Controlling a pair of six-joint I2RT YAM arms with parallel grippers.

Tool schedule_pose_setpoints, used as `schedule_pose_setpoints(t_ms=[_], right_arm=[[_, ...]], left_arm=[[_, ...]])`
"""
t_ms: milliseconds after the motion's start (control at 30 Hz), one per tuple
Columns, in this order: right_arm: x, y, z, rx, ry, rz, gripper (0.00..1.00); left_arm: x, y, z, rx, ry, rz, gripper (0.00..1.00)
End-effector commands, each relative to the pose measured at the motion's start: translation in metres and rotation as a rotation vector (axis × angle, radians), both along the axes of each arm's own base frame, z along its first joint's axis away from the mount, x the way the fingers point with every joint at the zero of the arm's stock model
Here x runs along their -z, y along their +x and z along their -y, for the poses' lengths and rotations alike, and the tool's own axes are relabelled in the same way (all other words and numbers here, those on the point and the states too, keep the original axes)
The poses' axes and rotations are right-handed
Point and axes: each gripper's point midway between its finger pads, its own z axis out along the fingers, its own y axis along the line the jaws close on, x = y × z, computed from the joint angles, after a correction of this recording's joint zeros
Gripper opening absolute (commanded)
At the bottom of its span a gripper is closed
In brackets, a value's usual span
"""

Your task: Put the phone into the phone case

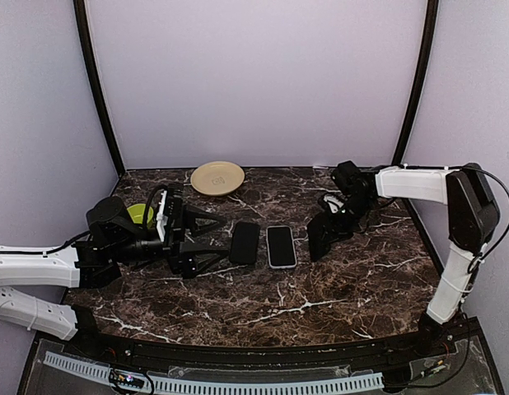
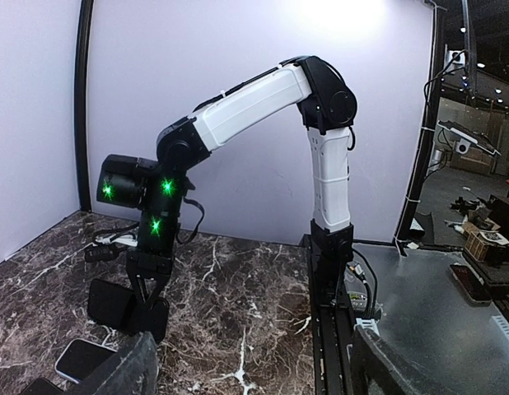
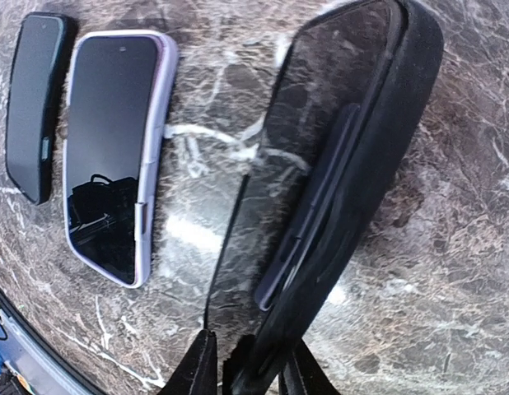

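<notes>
A phone [image 1: 281,246] with a dark screen and pale lilac edge lies flat mid-table; it also shows in the right wrist view [image 3: 114,156] and the left wrist view [image 2: 81,358]. My right gripper [image 1: 330,224] [image 3: 246,366] is opening at the rim of a black phone case [image 1: 319,237] [image 3: 345,164], which is tilted on its edge just right of the phone. A second black slab [image 1: 244,243] [image 3: 36,107] lies flat left of the phone; I cannot tell whether it is a phone or a case. My left gripper [image 1: 212,243] [image 2: 254,380] is open and empty, just left of that slab.
A tan plate [image 1: 217,177] sits at the back centre near the wall. A green object [image 1: 140,214] is partly hidden behind my left arm. Cables [image 1: 330,199] lie by the right wrist. The table's front rail [image 1: 254,383] runs along the near edge.
</notes>
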Motion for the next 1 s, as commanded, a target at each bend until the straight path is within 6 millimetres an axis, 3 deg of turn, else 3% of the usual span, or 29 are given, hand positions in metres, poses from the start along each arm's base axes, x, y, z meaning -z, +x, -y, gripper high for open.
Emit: schedule_pose_setpoints(t_ms=[0,300,433,533,600,633,700,967], right_arm=[[0.008,0.010,0.004,0.024,-0.013,0.016,0.27],[0.019,0.011,0.012,0.048,-0.056,0.012,0.28],[0.022,0.013,0.020,0.063,-0.101,0.021,0.33],[0.022,0.015,0.027,0.077,-0.138,0.035,0.44],[0.021,0.017,0.031,0.089,-0.163,0.050,0.64],[0.017,0.019,0.033,0.092,-0.169,0.065,0.84],[0.011,0.023,0.034,0.100,-0.168,0.098,0.98],[-0.026,0.036,0.042,0.133,-0.159,0.269,0.98]], left_arm=[[-0.012,-0.003,0.002,0.017,-0.017,0.027,0.83],[-0.011,-0.003,0.002,0.020,-0.012,0.028,0.83],[-0.010,-0.003,0.003,0.021,-0.009,0.025,0.83],[-0.010,-0.003,0.003,0.022,-0.008,0.024,0.83],[-0.010,-0.003,0.003,0.021,-0.008,0.024,0.83],[-0.010,-0.004,0.003,0.023,-0.008,0.025,0.83],[-0.010,-0.003,0.003,0.023,-0.008,0.025,0.83],[-0.009,-0.003,0.003,0.021,-0.004,0.026,0.84]])
